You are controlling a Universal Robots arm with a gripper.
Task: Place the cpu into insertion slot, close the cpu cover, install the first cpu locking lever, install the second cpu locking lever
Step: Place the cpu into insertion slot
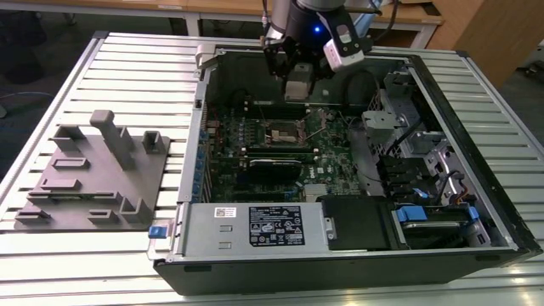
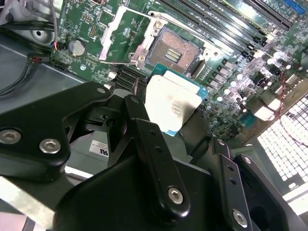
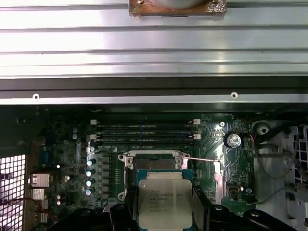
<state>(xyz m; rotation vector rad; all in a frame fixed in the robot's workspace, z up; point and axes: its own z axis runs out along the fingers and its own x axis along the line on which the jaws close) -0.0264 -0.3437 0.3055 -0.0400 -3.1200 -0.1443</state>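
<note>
An open computer case (image 1: 357, 261) lies on the slatted worktop (image 1: 127, 70), its green motherboard (image 1: 255, 127) exposed. Near the case's far edge, the hand (image 1: 297, 83) grips the cpu (image 2: 173, 103) by its sides, raised over the board. The cpu cover (image 2: 139, 44) stands swung open beside the bare insertion slot (image 2: 179, 48).

One cpu (image 3: 164, 202), one insertion slot (image 2: 175, 50), one cpu cover (image 2: 143, 45).

The robot's arm (image 1: 307, 16) is black with a tiny blue light (image 1: 316, 29) and a pale grey box (image 1: 344, 50) on its side, and its fingers (image 2: 147, 144) are thick black bars joined by round silver screws (image 2: 174, 194).
</note>
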